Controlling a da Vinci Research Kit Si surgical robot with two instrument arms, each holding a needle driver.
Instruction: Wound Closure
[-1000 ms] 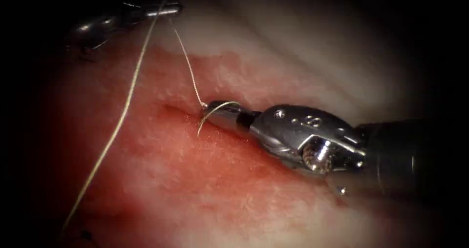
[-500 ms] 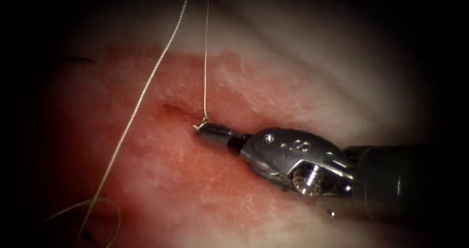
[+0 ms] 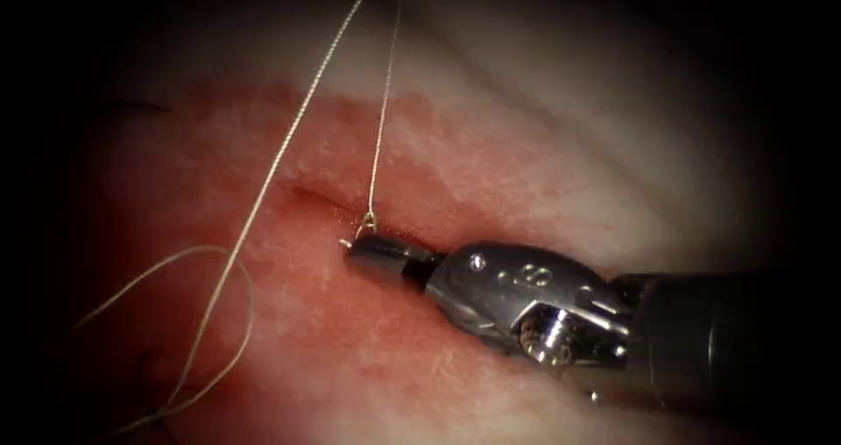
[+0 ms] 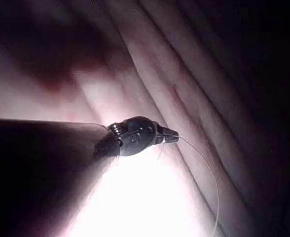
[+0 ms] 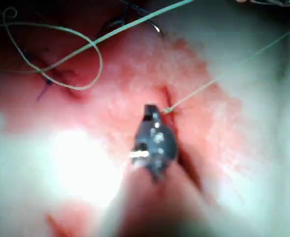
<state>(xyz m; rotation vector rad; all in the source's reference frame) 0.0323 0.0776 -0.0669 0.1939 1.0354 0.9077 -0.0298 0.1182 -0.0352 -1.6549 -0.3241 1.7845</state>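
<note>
Your tissue (image 3: 543, 130) runs pale cream with faint streaks at twelve o'clock, turning mottled pink-red around the darker red cut (image 3: 311, 198). Your thread (image 3: 263, 191) is pale beige. The right claw (image 3: 372, 254) is dark at its tip, shiny silver behind.

Short dark purple strand (image 5: 42, 91), lying flat, slanted, ends frayed.
</note>
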